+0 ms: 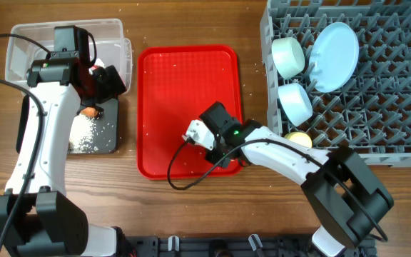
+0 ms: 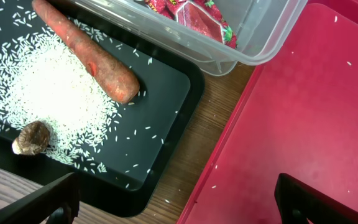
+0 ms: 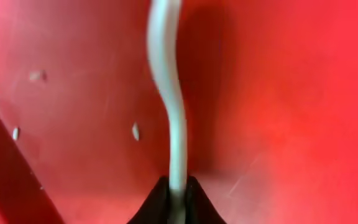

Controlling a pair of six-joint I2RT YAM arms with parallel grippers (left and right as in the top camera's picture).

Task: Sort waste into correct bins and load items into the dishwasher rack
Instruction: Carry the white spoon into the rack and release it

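- left gripper (image 2: pixel 179 202): fingers spread wide, holding nothing, above the edge of the black tray (image 2: pixel 166 87). The carrot (image 2: pixel 89 56) and rice (image 2: pixel 36 87) lie in that tray.
- white spoon (image 3: pixel 166 81): at the red tray (image 1: pixel 184 86), can't tell if lifted. Its long axis runs straight out from the right gripper (image 3: pixel 178 198), which is clamped on the handle end.
- dishwasher rack (image 1: pixel 391 107): lies to the right of the spoon, and the right arm is nearer. Likely 1 carry rightward.

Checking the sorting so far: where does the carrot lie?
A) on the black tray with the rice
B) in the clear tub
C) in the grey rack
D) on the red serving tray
A: the carrot lies on the black tray, rice grains around it.
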